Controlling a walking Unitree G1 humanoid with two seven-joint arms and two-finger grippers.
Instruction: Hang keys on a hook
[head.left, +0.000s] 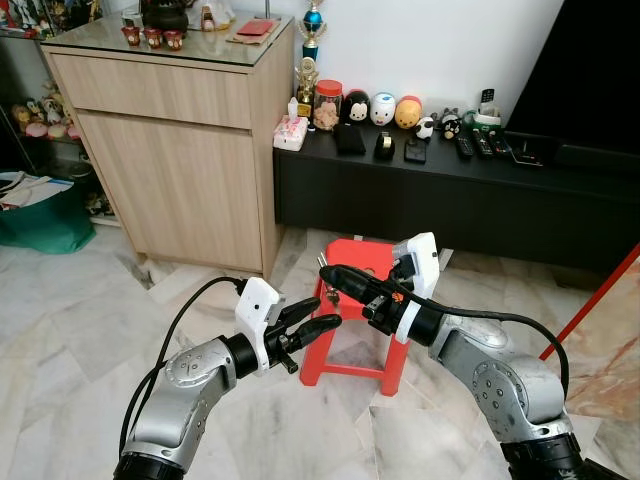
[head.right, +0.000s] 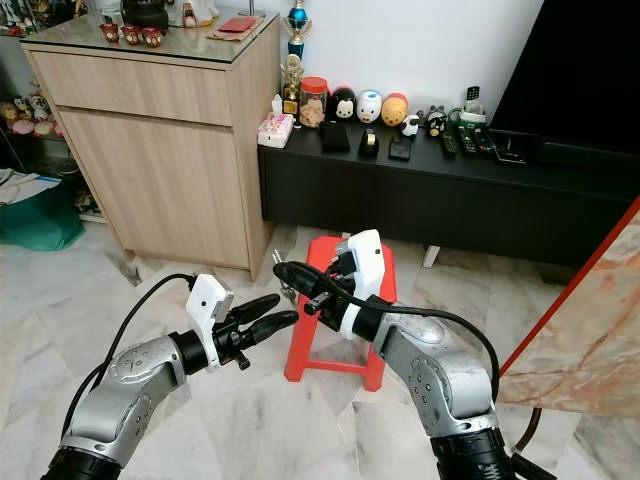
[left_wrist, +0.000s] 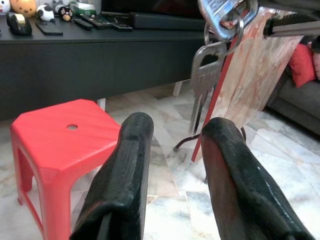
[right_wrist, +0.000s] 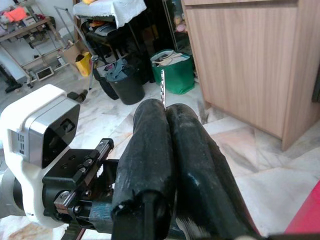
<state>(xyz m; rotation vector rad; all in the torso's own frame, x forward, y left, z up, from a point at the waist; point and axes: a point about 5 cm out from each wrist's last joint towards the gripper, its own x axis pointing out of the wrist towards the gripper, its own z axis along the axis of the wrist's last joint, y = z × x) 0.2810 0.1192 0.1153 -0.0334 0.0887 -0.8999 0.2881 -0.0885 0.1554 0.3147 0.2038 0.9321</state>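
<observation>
Right now you have both arms raised, elbows bent, over the red stool (head.left: 352, 300). Your right gripper (head.left: 330, 272) reaches across toward the left, fingers pressed together on the keys (left_wrist: 210, 70), which dangle from a ring by its tips. Your left gripper (head.left: 318, 318) points back at it, fingers parted and empty, just below the keys.

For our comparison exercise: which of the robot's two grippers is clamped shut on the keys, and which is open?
The right gripper is shut, pinching the keys. The left gripper is open, fingers spread apart, holding nothing.
</observation>
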